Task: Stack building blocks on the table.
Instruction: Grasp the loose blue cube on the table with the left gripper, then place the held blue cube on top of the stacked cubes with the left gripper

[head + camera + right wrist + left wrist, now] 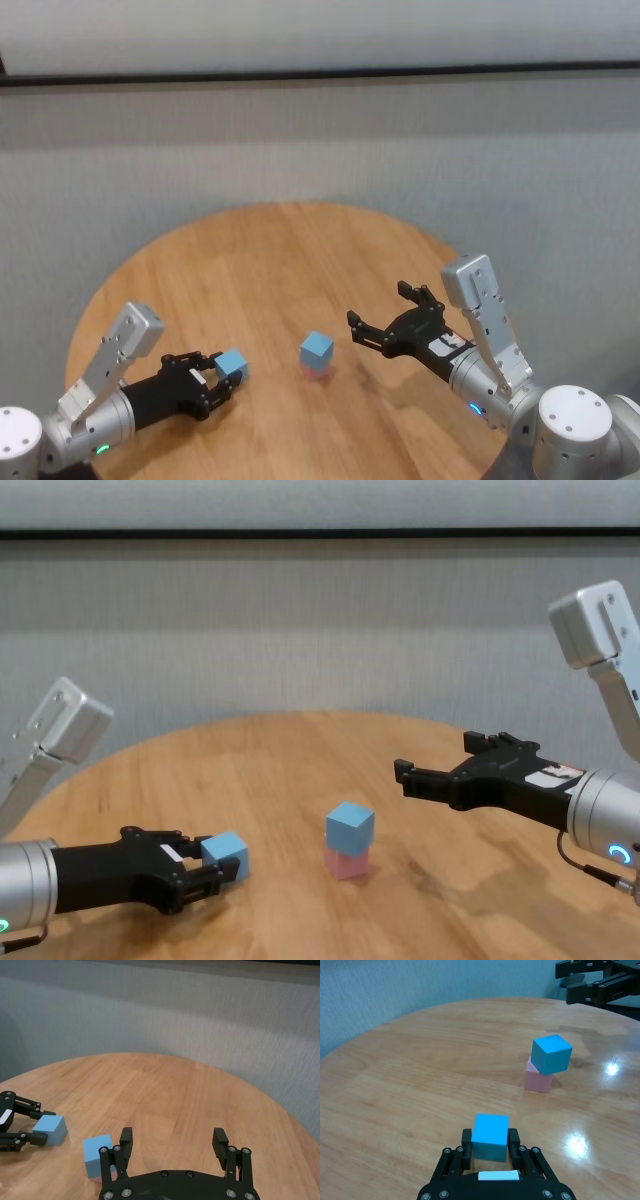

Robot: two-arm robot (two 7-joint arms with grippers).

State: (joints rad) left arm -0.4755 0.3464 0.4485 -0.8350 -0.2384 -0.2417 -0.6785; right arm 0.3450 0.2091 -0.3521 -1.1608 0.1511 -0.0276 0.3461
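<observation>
While two of the three cubes are already stacked, the task looks about two thirds done: one block is yet to be placed. Near the lower centre of the head view, a light blue cube (316,349) sits on top of a pale pink cube (318,372), which rests on the round wooden surface (280,260). In the left wrist view the top cube is twisted on the pink one and overhangs it at one side, so the stack is not square.

Toward the lower left of the head view, the left tool (222,380) pinches the second light blue cube (231,365) between its black fingers. The chest view shows this cube low over the wood, well left of the stack; whether it touches the wood is hard to tell. Judging by this, what remains is to carry it over and set it on top.

At right of centre, the right tool (378,315) hovers just beside the stack with its fingers spread wide and nothing between them.

All three cubes are small, matte and plain, with crisp edges. Light brown planks with visible grain make up the surface.
</observation>
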